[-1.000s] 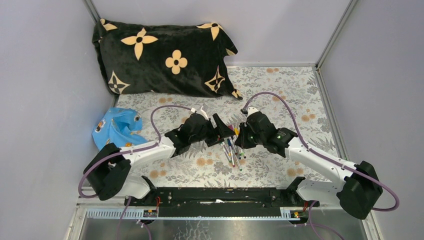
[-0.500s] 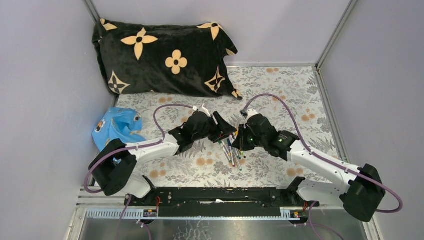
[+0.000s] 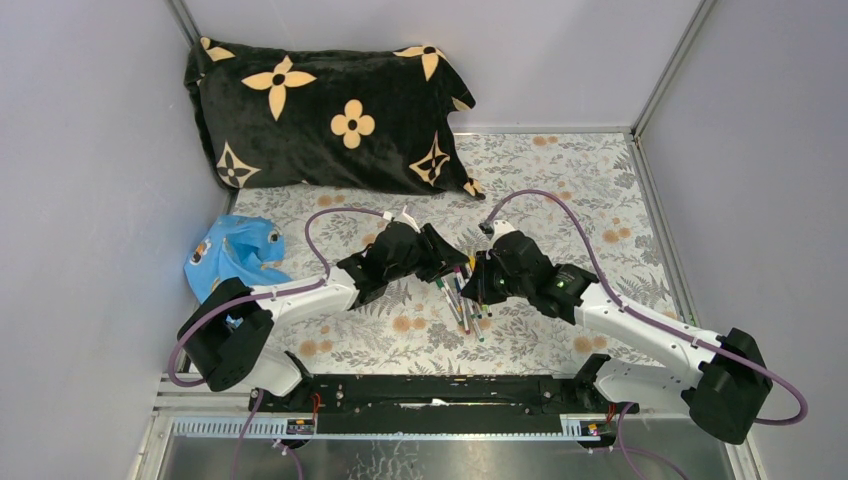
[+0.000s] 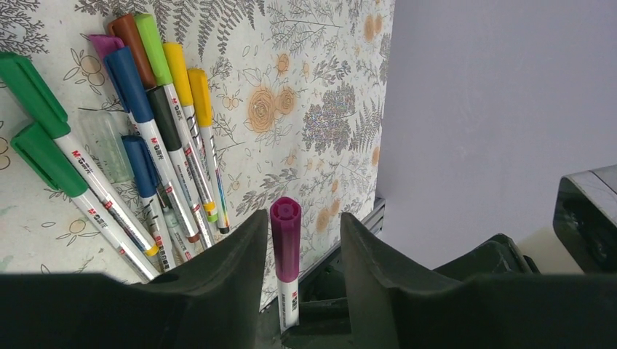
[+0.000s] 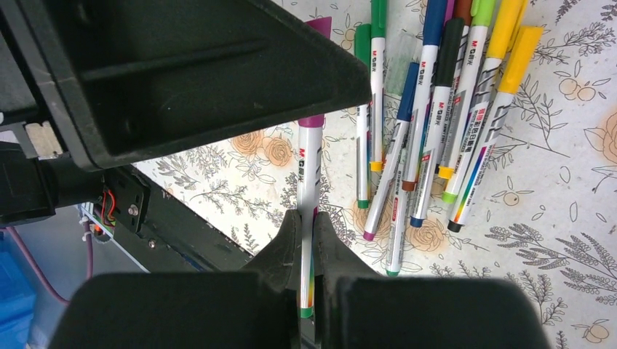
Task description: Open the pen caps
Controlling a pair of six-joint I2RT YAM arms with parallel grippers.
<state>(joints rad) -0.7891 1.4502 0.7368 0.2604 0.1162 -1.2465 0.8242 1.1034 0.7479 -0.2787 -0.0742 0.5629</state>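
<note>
A thin marker pen with a white-grey barrel and a purple end (image 5: pixel 309 167) is held above the floral-patterned table cover (image 4: pixel 305 87), between the two arms. The right gripper (image 5: pixel 307 218) is pinched tight on the barrel toward its tail end. The left gripper (image 4: pixel 304 225) is spread, with one finger on either side of the short purple plastic cap (image 4: pixel 285 236). A gap is seen on each side, so the cap is not yet gripped.

The pen is judged light and stiff, and its smooth plastic is likely to slip under a weak pinch. The cap is probably a press fit that gives way suddenly. Hold is best taken across the cap's middle, clear of the seam with the barrel, and the pull is best made straight along the pen.

The long axis runs from the right gripper toward the left one. The capped end is pointed away from the right gripper, into the left gripper's gap. The other capped pens (image 5: pixel 429 131) are bunched on the cover below, roughly parallel.
</note>
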